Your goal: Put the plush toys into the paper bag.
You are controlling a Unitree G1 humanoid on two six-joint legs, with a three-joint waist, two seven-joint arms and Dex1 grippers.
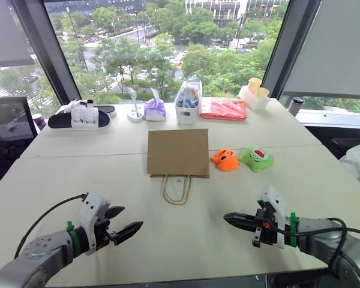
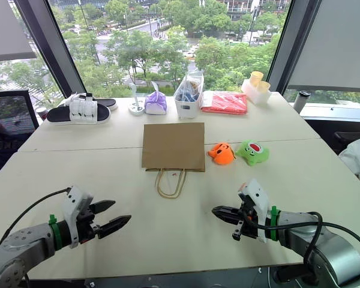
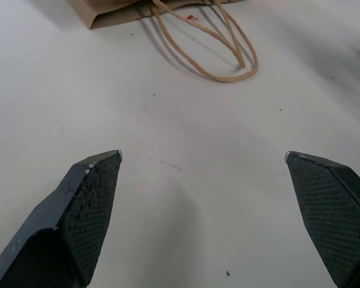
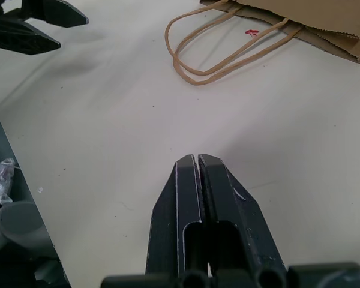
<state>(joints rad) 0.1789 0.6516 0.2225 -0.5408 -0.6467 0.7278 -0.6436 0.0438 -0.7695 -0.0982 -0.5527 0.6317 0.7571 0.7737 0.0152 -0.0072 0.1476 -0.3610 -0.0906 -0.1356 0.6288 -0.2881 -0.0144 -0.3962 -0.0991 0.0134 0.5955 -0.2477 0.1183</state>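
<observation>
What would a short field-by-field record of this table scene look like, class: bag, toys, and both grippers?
paper bag: flat on table, handles toward robot
orange plush toy: on table, right of bag
green plush toy: right of the orange one
left gripper: fingers open, holding nothing
right gripper: fingers shut, holding nothing
toys in bag: none

Both eye views look forward and down from head height over the worktop [image 1: 60, 180] toward the windows. Each wrist view sits low and close above that surface, looking along its own fingers; both share the paper bag [image 4: 312, 24] handles near the top edge.
</observation>
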